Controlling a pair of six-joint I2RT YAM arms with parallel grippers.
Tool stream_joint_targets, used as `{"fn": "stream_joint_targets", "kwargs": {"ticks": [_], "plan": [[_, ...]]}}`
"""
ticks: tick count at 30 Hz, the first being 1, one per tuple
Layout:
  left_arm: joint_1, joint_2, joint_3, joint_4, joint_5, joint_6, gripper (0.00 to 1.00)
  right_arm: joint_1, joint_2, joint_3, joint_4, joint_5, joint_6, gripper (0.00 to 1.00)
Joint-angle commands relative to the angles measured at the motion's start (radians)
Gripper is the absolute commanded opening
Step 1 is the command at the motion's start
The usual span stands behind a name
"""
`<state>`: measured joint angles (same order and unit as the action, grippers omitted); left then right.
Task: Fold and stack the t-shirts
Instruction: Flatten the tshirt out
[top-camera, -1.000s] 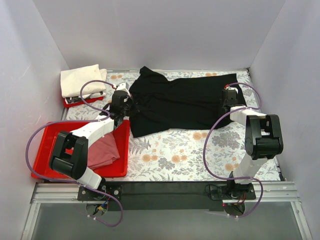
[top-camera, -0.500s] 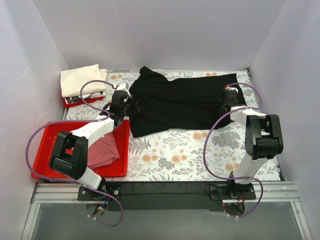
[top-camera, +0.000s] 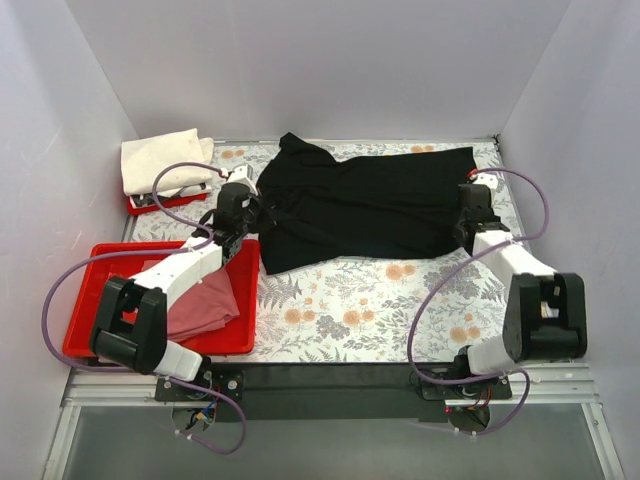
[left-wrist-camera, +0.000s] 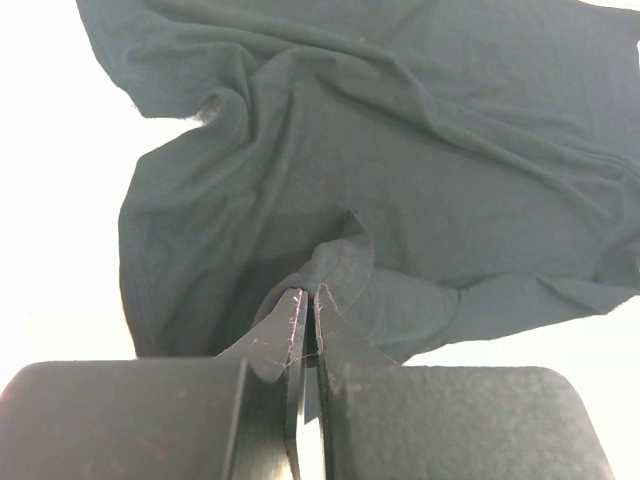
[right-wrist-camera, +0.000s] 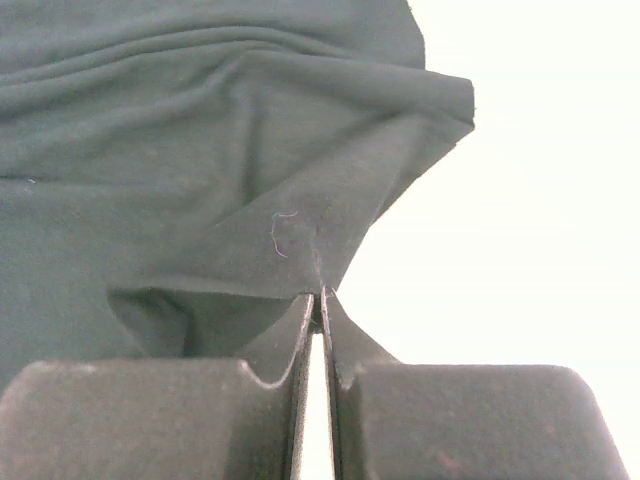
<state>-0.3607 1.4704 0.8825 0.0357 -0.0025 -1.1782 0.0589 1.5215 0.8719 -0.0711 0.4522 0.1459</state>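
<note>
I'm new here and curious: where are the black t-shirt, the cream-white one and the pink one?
black t-shirt (top-camera: 370, 205), top view, middle of its body.
cream-white t-shirt (top-camera: 160, 160), top view, its folded upper face.
pink t-shirt (top-camera: 208, 308), top view, its uncovered right part.

a flowered cloth covers the worktop (top-camera: 350, 300). a large red tray (top-camera: 215, 345) sits at its near left corner. a smaller red tray (top-camera: 140, 210) lies farther back, beside the left wall (top-camera: 60, 130). a black rail (top-camera: 330, 380) runs along the near edge.
</note>
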Motion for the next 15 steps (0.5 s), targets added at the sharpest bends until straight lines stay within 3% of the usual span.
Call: {"fn": "stream_joint_targets", "kwargs": {"ticks": [1, 10, 15], "plan": [[0.008, -0.119, -0.036, 0.004, 0.033, 0.0, 0.0, -0.004, -0.142, -0.072, -0.001, 0.138, -0.005, 0.01], [-0.01, -0.386, -0.177, -0.031, 0.139, -0.044, 0.0, -0.004, -0.573, -0.249, -0.015, 0.186, 0.007, 0.01], [-0.101, -0.591, -0.255, -0.131, 0.085, -0.077, 0.0, -0.004, -0.852, -0.321, -0.079, 0.146, 0.011, 0.01]]}}
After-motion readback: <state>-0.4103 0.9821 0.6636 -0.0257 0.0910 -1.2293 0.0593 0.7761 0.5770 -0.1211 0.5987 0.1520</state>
